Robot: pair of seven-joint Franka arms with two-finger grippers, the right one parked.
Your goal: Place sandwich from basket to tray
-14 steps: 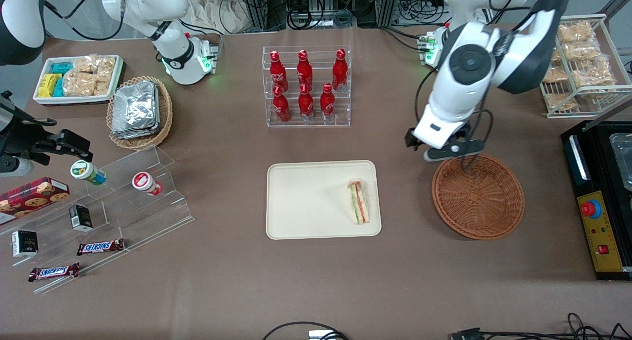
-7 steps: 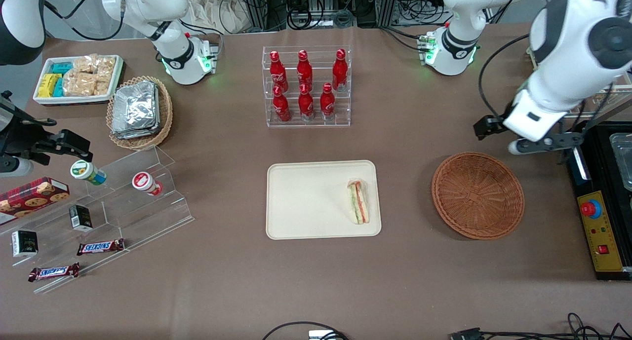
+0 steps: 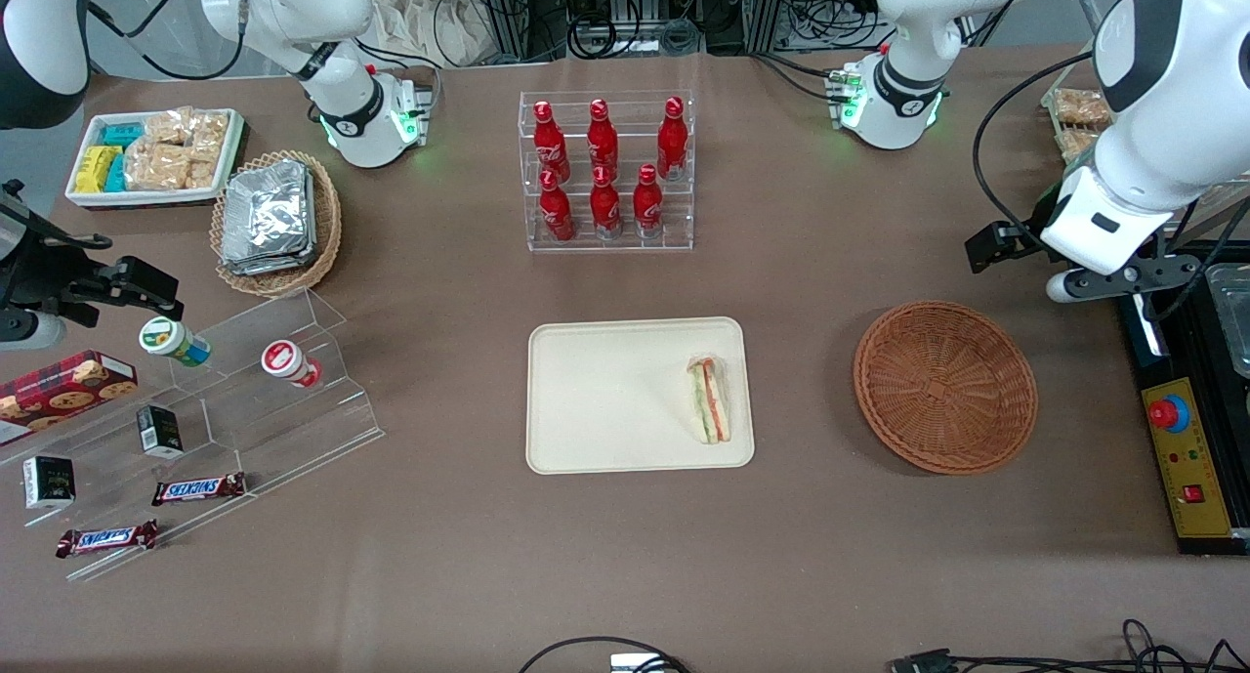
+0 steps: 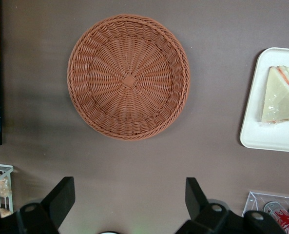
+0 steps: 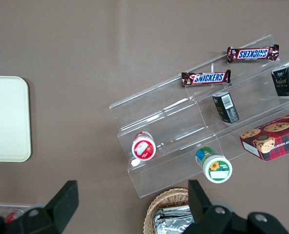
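The sandwich (image 3: 710, 399) (image 4: 279, 95), a clear-wrapped wedge with green and orange-red filling, lies on the cream tray (image 3: 605, 399) (image 4: 261, 136), near the tray end closest to the basket. The reddish-brown wicker basket (image 3: 945, 387) (image 4: 128, 77) holds nothing. My gripper (image 3: 1113, 278) (image 4: 128, 190) hangs above the table, farther from the front camera than the basket and toward the working arm's end. It is open, with only bare tablecloth between its fingers (image 4: 62, 191).
A black control box (image 3: 1187, 399) with a red button stands beside the basket at the working arm's end. A wire rack of snack packs (image 3: 1074, 116) stands farther back. The clear rack of red bottles (image 3: 605, 170) stands farther from the camera than the tray.
My gripper has swung from over the basket's rim out toward the working arm's end of the table, beside the black box. The sandwich has stayed on the tray.
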